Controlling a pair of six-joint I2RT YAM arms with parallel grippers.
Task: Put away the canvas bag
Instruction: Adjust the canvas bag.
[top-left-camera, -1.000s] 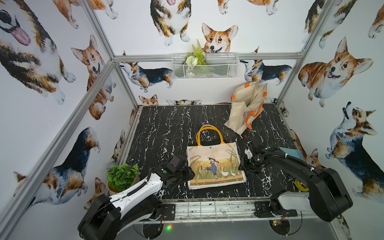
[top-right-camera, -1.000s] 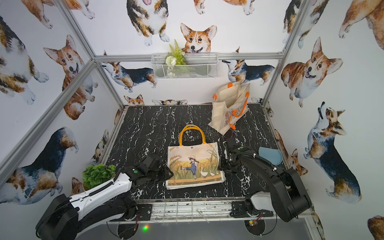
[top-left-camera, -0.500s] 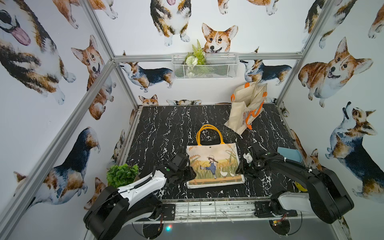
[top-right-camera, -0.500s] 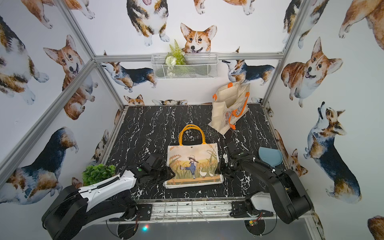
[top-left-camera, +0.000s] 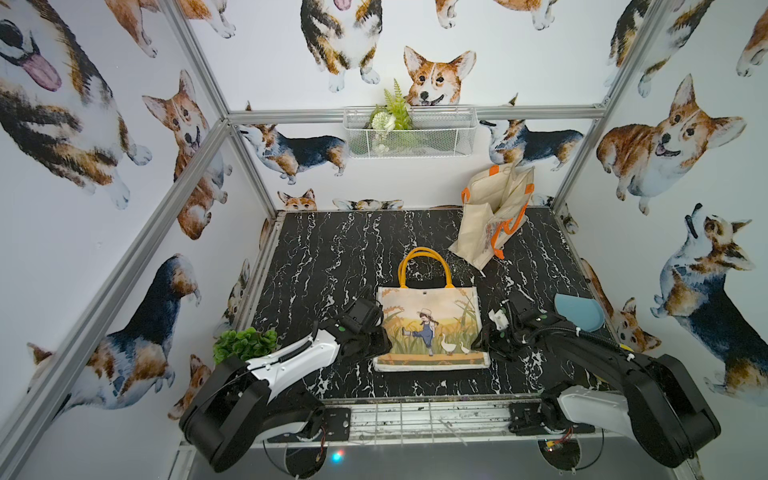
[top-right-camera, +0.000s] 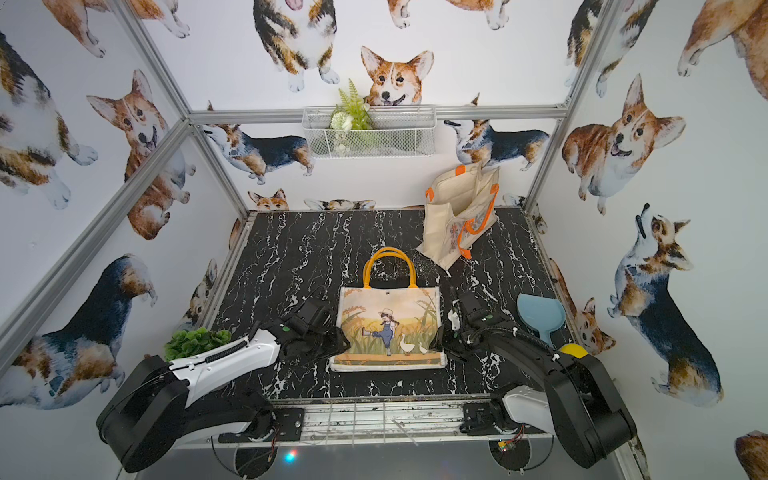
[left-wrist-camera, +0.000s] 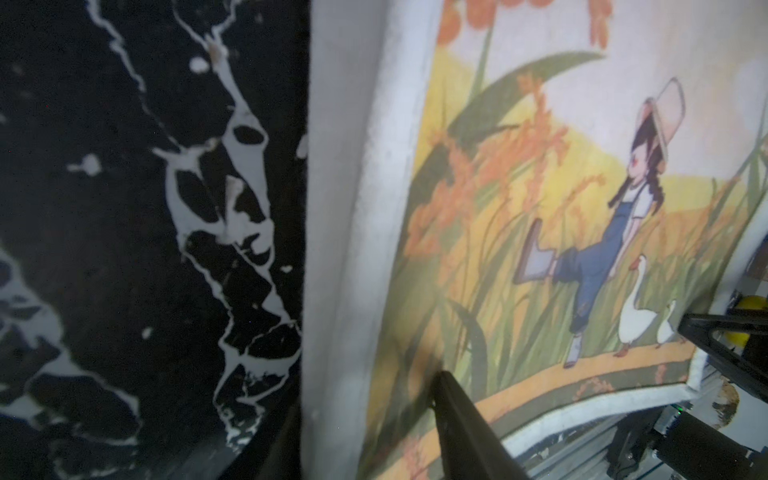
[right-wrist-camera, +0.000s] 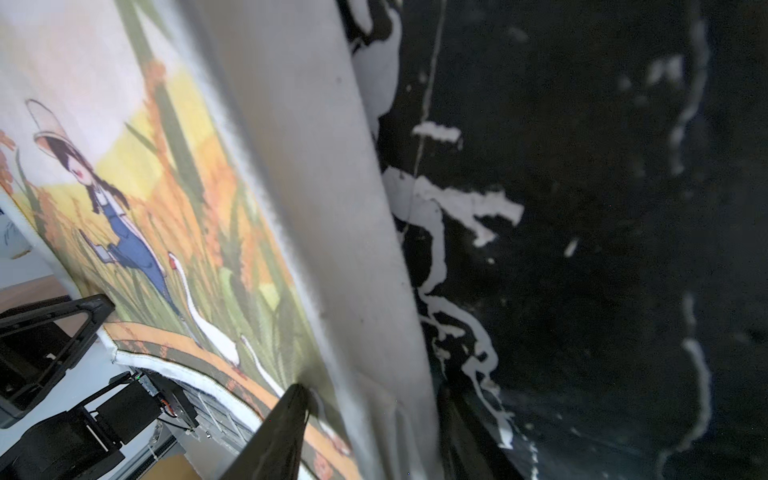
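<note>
The canvas bag (top-left-camera: 432, 328) (top-right-camera: 390, 328) lies flat on the black marble table, printed with a girl and geese, its yellow handles pointing to the back. My left gripper (top-left-camera: 380, 340) (top-right-camera: 338, 343) is at its left edge near the bottom corner. In the left wrist view the left gripper (left-wrist-camera: 365, 407) has one finger on the bag's printed face (left-wrist-camera: 540, 208) and the other against the white side panel. My right gripper (top-left-camera: 484, 340) (top-right-camera: 438, 343) is at the right edge. In the right wrist view the right gripper (right-wrist-camera: 372, 395) has its part-open jaws around the bag's white side edge.
A cream tote with orange straps (top-left-camera: 494, 216) leans at the back right. A white wire basket (top-left-camera: 409, 133) hangs on the back wall. A green plant (top-left-camera: 245, 343) stands at the front left. A blue scoop (top-left-camera: 579, 311) lies by the right wall, a yellow object (top-right-camera: 573, 351) beside it.
Both grippers have moved in onto the bag's side edges near its bottom corners. The left jaws have narrowed a little. The bag has hardly shifted.
</note>
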